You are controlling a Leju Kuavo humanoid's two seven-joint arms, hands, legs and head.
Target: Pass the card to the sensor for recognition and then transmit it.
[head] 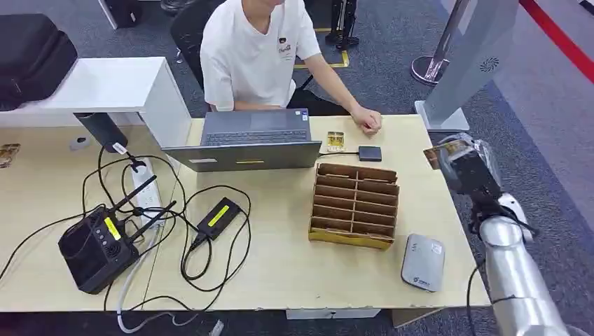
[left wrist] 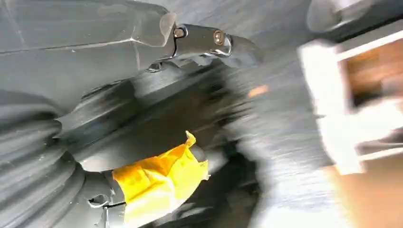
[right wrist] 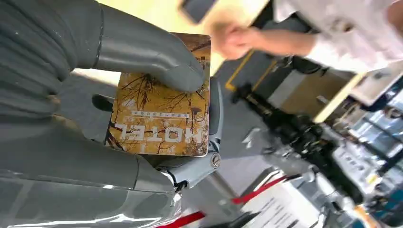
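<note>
**A:** So where's the card (right wrist: pixel 161 111) right now?

**B:** In the right hand (head: pixel 468 168), thumb (right wrist: pixel 147 57) pressed down on its face, fingers behind it. It's a brownish hotel key card, held up off the right edge of the table (head: pixel 294 273), past the far right corner.

**A:** And the sensor?

**B:** I'd guess it's the little black box (head: pixel 370 153) near the far edge, just beside the person's hand (head: pixel 368 120), with another card (head: pixel 335 141) lying next to it. It sits inward from the card, toward the robot's left, so the arm has to swing in over the table. The card's long side looks roughly level in the head view.

**A:** Left hand any closer?

**B:** Nope, the right one's nearer. The left hand (left wrist: pixel 119 156) hangs down by the floor; too blurry, so I can't tell whether its fingers are apart or curled.

**A:** Anything in the way?

**B:** The cardboard sorter (head: pixel 354 204) and grey pad (head: pixel 423 262) sit nearer the front edge.
</note>
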